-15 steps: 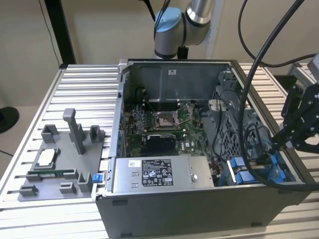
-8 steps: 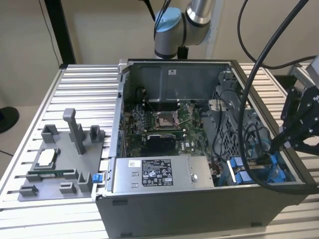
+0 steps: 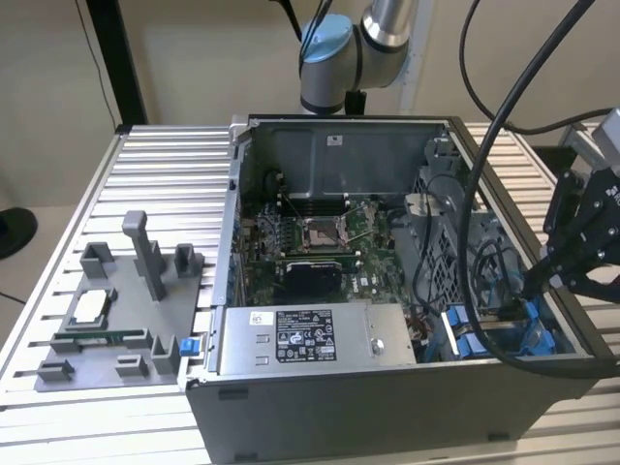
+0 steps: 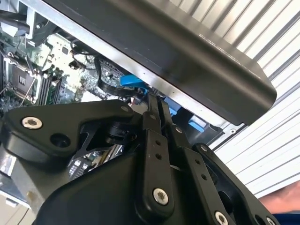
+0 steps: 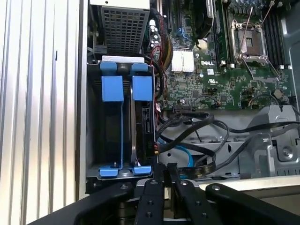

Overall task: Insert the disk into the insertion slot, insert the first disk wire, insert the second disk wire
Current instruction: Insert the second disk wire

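The disk (image 5: 144,123) stands edge-on in the insertion slot (image 5: 93,140), its dark end showing between blue frame tabs (image 5: 143,87). My gripper (image 5: 165,167) hangs right over the disk's near end with its black fingers (image 4: 151,123) pressed together. The fingertips sit by a small plug on a black wire (image 5: 187,119) and a blue wire (image 5: 183,154); whether they pinch anything is hidden. In the second wrist view a blue plug (image 4: 131,80) lies just past the fingertips. In the exterior view the gripper (image 3: 542,286) reaches into the case's corner at that view's right, above the blue bay parts (image 3: 475,341).
The open case (image 3: 387,397) holds a grey labelled power-supply box (image 3: 300,339), a motherboard with a square processor socket (image 3: 320,232) and loose black cables (image 5: 220,136). A grey fixture plate (image 3: 116,320) lies on the ribbed table at the exterior view's left. Thick cables (image 3: 504,126) hang above the case.
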### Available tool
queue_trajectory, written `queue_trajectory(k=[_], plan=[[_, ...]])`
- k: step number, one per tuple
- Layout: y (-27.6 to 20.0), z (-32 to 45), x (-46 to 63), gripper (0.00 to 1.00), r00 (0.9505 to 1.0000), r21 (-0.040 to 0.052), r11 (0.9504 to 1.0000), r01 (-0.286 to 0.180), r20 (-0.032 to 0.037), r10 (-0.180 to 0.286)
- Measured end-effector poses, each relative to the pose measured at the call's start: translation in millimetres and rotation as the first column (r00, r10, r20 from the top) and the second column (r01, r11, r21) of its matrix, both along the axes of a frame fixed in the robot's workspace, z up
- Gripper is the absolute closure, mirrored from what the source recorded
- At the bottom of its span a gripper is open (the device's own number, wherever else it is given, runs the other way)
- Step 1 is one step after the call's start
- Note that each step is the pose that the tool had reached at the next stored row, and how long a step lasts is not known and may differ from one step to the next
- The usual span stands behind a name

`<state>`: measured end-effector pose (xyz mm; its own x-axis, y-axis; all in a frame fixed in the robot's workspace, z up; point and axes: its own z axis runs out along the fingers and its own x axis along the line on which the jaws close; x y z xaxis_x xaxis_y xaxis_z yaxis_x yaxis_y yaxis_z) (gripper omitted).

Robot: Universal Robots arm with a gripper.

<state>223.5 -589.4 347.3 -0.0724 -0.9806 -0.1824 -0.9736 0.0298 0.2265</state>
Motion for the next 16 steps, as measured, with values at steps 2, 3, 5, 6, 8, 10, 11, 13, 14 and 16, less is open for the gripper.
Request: queue_trajectory(k=[2,3,5,6,8,10,11,13,14,16], plan=[[-0.5,0.3,-3.3,1.00,1.0000,0.0007,1.0000,0.000,0.0000,0.000],[-0.9,1.1,-5.0,1.00,1.0000,0.0013,1.0000,0.000,0.0002,0.000],[-1.5,3.6,-7.9,1.00,1.0000,0.0038,1.0000,0.000,0.0006,0.000],[-1.8,5.0,-8.7,1.00,1.0000,0.0047,1.0000,0.000,0.0010,0.000],[-2.9,7.5,-10.2,1.00,1.0000,0.0063,1.0000,0.000,0.0044,0.000],[-4.8,9.0,-12.0,1.00,0.9999,0.0062,1.0000,0.000,0.0113,0.000],[-5.7,9.4,-13.5,1.00,0.9999,0.0062,1.0000,0.000,0.0158,0.000],[-6.6,9.9,-18.7,1.00,0.9997,0.0064,1.0000,0.000,0.0257,0.000],[-6.9,10.1,-21.9,1.00,0.9996,0.0063,1.0000,0.000,0.0299,0.000],[-7.2,10.2,-28.9,1.00,0.9991,0.0063,1.0000,0.000,0.0413,0.000]])
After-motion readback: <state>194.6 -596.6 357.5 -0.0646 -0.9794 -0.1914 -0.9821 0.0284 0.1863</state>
